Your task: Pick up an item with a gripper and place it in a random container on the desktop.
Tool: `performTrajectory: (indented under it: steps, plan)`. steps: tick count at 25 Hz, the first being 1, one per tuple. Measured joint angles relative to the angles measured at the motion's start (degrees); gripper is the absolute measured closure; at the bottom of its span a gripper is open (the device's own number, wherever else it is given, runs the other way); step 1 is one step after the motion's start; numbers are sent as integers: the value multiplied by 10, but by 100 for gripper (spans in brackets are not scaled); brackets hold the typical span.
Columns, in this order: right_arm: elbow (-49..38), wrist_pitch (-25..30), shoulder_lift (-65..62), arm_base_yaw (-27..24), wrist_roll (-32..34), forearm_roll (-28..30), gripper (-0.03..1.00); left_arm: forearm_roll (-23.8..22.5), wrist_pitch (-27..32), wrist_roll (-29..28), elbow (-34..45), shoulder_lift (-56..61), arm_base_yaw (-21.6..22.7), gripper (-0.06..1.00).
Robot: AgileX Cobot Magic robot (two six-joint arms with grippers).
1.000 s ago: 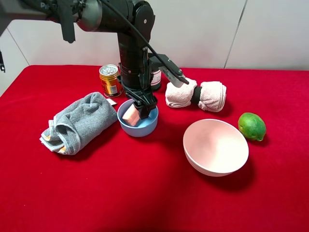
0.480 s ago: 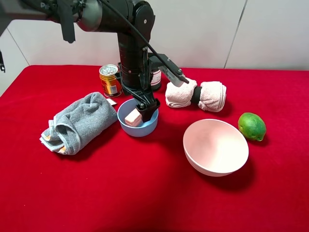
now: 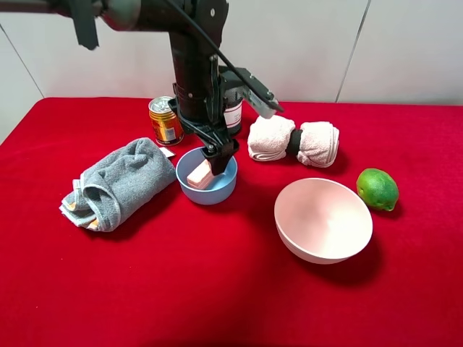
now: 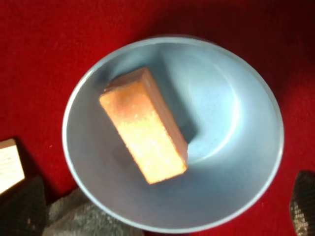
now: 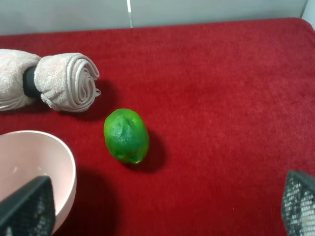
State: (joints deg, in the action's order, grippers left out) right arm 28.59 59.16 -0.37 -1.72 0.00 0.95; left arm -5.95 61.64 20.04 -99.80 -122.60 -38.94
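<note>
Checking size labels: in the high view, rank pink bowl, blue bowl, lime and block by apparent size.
1. pink bowl
2. blue bowl
3. lime
4. block, though the blue bowl's rim hides part of it

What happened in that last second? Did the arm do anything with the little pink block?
The left gripper let go of the peach block and rose out of the blue bowl; its jaws now stand open above the bowl. The block lies leaning inside the bowl. The grey towel, pink bowl, lime, can and rolled towel stayed put.
</note>
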Motion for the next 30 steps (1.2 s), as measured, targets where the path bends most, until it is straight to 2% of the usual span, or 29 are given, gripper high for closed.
performTrajectory:
  steps: [8,16,24,30]
  plan:
    - [0,0,0,0,0,0,28,1,51,-22,-3,41,0,-5]
    - [0,0,0,0,0,0,28,1,53,-41,-5,102,0,-5]
    - [0,0,0,0,0,0,28,32,54,-47,-5,175,0,-5]
    - [0,0,0,0,0,0,28,44,54,-51,32,235,0,-5]
